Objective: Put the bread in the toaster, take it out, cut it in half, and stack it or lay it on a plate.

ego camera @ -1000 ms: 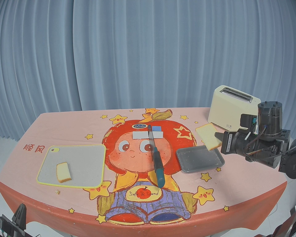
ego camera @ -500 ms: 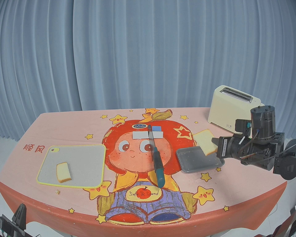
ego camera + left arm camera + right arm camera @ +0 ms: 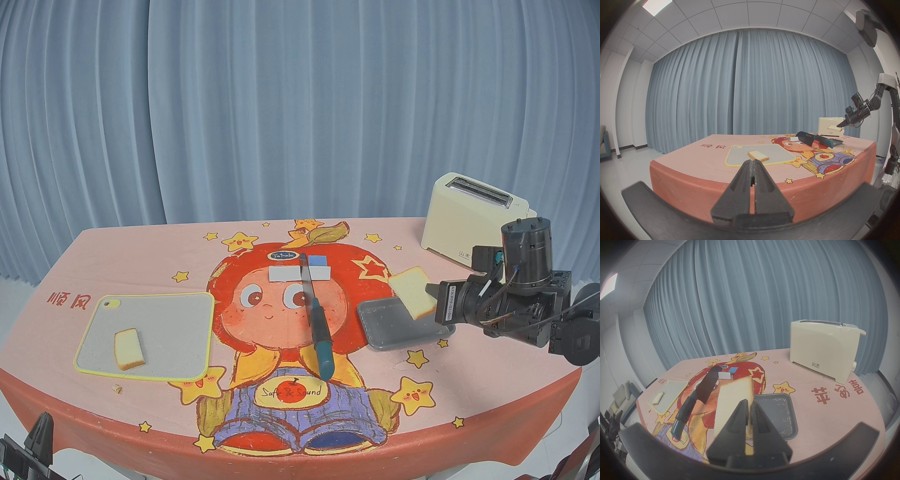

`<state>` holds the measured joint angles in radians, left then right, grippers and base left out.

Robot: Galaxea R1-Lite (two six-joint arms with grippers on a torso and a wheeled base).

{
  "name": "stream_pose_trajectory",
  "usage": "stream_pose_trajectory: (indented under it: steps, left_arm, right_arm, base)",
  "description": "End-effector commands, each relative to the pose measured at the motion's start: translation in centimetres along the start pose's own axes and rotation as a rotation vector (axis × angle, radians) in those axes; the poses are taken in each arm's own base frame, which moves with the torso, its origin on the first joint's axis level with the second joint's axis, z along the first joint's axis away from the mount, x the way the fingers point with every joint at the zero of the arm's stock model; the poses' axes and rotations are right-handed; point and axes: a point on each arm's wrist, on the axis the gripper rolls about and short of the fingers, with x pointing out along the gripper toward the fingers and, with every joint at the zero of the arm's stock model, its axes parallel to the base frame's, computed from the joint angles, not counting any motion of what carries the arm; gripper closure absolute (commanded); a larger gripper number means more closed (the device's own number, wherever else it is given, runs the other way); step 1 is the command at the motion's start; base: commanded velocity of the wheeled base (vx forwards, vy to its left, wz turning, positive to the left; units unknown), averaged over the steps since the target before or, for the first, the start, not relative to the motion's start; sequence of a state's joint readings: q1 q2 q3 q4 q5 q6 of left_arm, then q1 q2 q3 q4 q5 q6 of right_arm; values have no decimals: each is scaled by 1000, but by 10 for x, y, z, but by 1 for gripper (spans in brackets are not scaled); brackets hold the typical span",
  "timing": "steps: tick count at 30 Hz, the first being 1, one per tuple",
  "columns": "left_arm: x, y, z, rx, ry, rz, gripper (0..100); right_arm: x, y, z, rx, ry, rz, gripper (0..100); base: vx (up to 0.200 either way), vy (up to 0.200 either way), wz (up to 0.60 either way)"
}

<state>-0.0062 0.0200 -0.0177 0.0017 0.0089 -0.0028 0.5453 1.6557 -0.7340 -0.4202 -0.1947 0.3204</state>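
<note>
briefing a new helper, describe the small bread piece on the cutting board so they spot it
On the pink cartoon tablecloth, find the grey cutting board with a yellow rim at the robot's left. The small tan bread piece lies flat near its front edge; unlike the larger square bread slice in the right claw, nothing holds it.

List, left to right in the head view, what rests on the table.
cutting board → knife → grey tray → toaster. The bread slice in the right gripper overlaps the tray, so it is left out.
</note>
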Motion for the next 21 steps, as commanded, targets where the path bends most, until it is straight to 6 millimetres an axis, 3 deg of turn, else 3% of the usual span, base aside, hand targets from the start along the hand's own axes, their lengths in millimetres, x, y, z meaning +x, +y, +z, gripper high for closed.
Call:
stream_pose_trajectory:
  steps: [1, 21]
  left_arm:
    - [1, 0, -5, 0, 19, 0, 100]
    - [1, 0, -5, 0, 19, 0, 100]
  right_arm:
    - [4, -1, -2, 0, 9, -7, 100]
    - [10, -1, -6, -6, 29, -22, 100]
  base:
    - [0, 0, 0]
    - [0, 0, 0]
